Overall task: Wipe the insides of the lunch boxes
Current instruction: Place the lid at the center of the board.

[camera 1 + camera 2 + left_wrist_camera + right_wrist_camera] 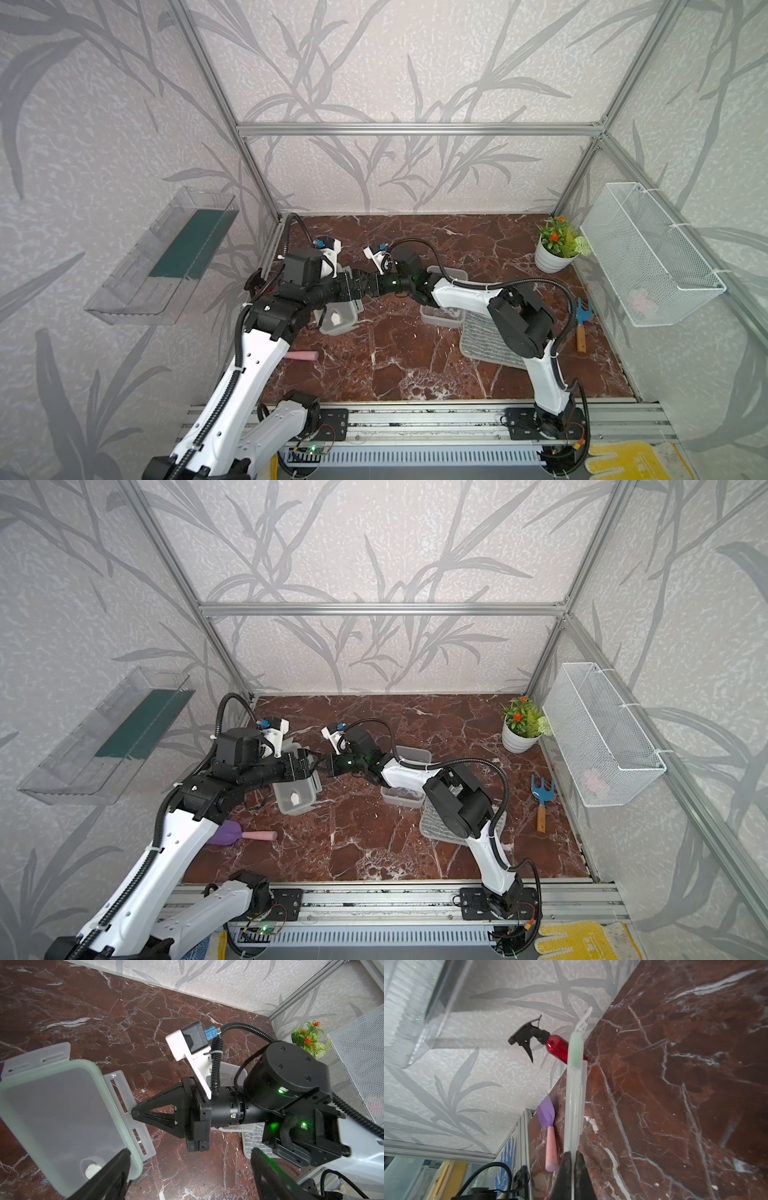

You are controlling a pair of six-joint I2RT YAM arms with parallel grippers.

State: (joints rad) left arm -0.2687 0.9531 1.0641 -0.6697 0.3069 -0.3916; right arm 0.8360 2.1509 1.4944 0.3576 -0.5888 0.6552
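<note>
The lunch box (pixel 442 319), a small translucent greyish tub, sits on the marble floor right of centre, and my right arm crosses over it. Its clear lid (pixel 338 318), with grey-green rim and white round vent, is left of centre. My right gripper (pixel 572 1154) is shut on a snap clip of the lid (pixel 574 1095), seen edge-on in the right wrist view. The left wrist view shows the lid (pixel 56 1109) inner side up, pinched at its clip. My left gripper (pixel 191 1167) is open just above the lid's near corner, holding nothing, facing the right gripper (pixel 368 286).
A grey striped cloth (pixel 486 345) lies under my right arm beside the tub. A purple scoop with a pink handle (pixel 245 835), a red spray bottle (pixel 556 1047), a blue garden fork (pixel 581 324) and a potted plant (pixel 555 249) stand around. Acrylic tray (pixel 166 257) and wire basket (pixel 652 253) hang on the side walls.
</note>
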